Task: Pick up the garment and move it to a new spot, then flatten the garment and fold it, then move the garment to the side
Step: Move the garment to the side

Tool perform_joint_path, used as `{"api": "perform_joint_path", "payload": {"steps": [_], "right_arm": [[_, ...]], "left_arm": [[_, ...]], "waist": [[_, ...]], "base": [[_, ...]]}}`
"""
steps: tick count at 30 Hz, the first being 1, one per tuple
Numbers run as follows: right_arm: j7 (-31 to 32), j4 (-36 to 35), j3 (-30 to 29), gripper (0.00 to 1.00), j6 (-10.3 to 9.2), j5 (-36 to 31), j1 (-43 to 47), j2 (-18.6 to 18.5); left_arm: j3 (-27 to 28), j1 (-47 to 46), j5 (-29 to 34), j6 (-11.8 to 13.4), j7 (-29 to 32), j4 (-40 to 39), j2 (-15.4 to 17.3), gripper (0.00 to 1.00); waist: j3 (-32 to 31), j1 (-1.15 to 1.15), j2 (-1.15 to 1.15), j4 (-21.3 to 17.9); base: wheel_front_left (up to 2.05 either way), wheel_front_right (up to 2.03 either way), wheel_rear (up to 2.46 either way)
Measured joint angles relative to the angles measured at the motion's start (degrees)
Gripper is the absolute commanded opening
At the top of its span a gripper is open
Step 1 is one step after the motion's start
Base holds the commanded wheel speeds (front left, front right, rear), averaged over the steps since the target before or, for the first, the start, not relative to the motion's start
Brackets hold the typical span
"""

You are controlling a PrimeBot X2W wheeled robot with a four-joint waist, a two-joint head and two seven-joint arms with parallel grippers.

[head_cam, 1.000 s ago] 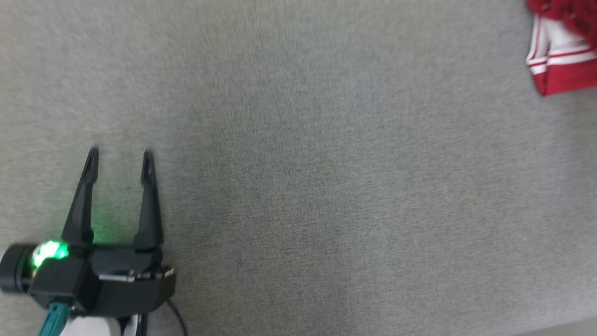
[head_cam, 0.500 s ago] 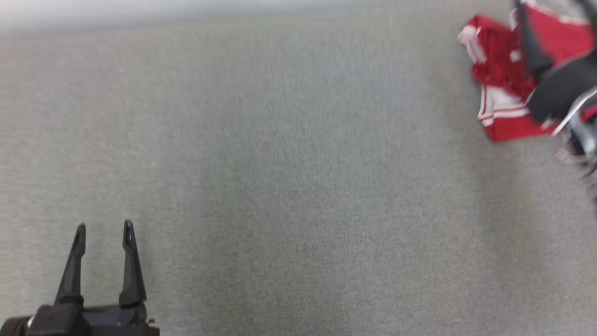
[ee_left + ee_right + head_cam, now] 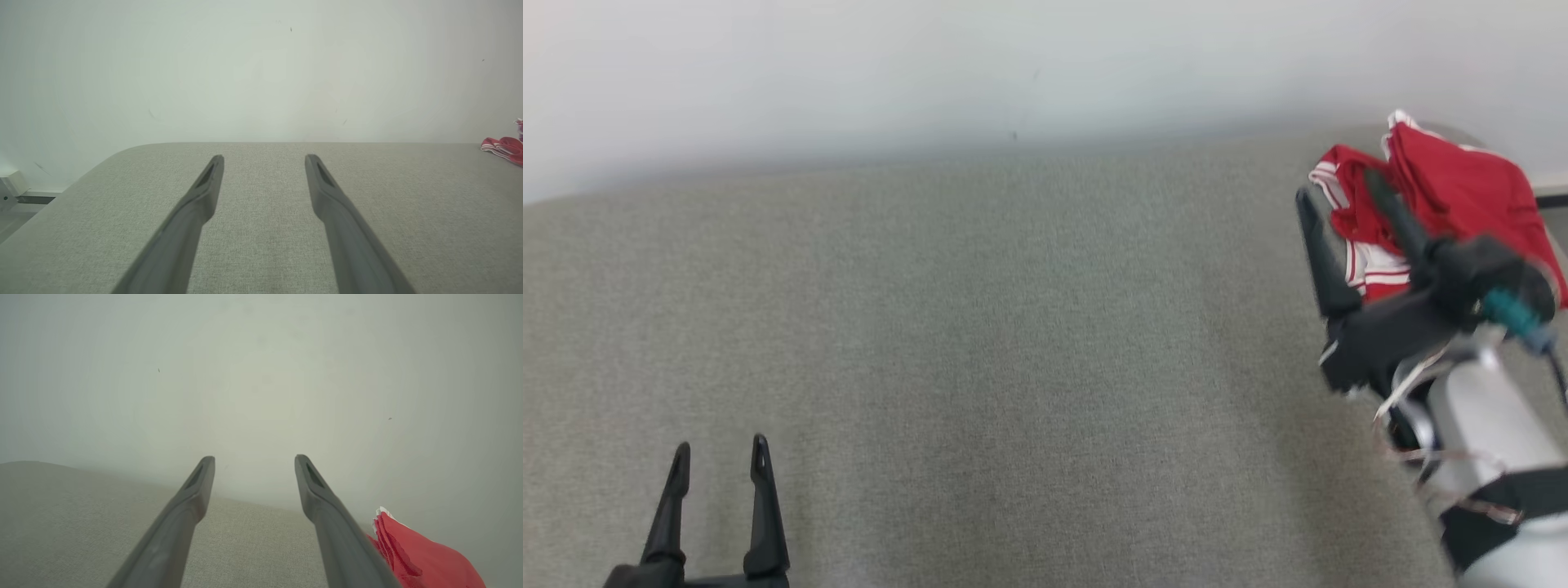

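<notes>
The garment (image 3: 1462,192) is a crumpled red piece with white stripes, heaped at the far right corner of the grey table (image 3: 1013,327). My right gripper (image 3: 1343,188) hovers open just in front of it, one finger crossing the red cloth, nothing between the fingers. In the right wrist view the garment (image 3: 412,559) lies low at the right, beside the right gripper (image 3: 254,459). My left gripper (image 3: 719,451) stands open and empty at the near left of the table. From the left wrist, the left gripper (image 3: 264,157) points over bare cloth, with the garment (image 3: 504,148) far to the right.
A pale wall (image 3: 1013,65) rises right behind the table's far edge. The table's far left corner (image 3: 122,152) is rounded, with a white fitting (image 3: 14,183) beyond it on the floor side.
The head camera has tilted up, bringing the wall and the table's far edge into view. My right gripper has come in from the right and hovers near the garment. Both grippers stay open.
</notes>
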Motion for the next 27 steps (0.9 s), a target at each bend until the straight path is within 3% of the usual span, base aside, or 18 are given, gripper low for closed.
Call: {"api": "perform_joint_path", "payload": {"steps": [17, 27], "right_arm": [[-0.3, -11.9, -8.4, 1.0, -0.01, -2.4, 22.0, 8.9], [-3.4, -12.9, -11.1, 1.0, -0.01, -4.9, 30.7, 15.8]], "left_arm": [[0.5, 3.1, -0.3, -0.1, 0.0, 2.1, -0.6, 1.0], [0.0, 3.1, -0.2, 0.0, 0.0, 3.5, -0.8, 1.0]], "waist": [[-5.4, 0.0, 0.0, 0.8], [-5.6, 0.01, 0.0, 1.8]], "base": [[0.0, 0.0, 0.0], [0.0, 0.0, 0.0]]}}
